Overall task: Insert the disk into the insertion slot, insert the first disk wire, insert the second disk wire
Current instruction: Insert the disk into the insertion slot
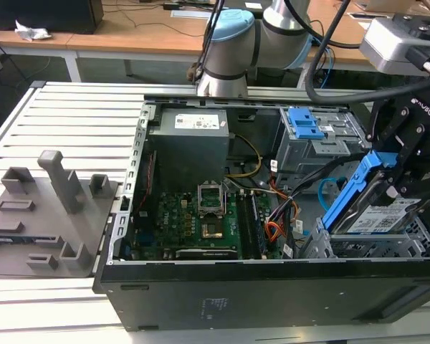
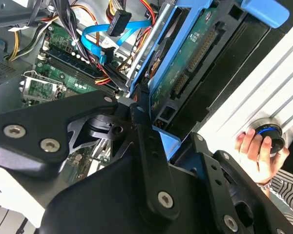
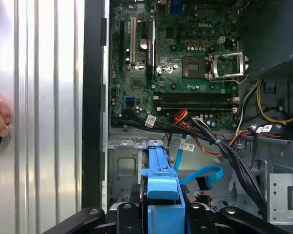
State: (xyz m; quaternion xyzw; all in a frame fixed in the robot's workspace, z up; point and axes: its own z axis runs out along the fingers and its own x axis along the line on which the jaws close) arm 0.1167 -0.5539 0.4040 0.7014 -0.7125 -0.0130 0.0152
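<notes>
Gripper (image 1: 390, 188) at exterior view's right, fingers clamped on the blue frame of the disk (image 1: 376, 215). Disk tilted, lower end at the mouth of the slot (image 1: 344, 247), upper end raised. Light blue cable (image 3: 205, 173) loops loose beside the slot. Hand (image 2: 256, 151) outside the case.

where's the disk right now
At the exterior view's right, the disk is held tilted by the gripper, its lower end over the insertion slot, with the light blue cable just to its left in that view.
</notes>
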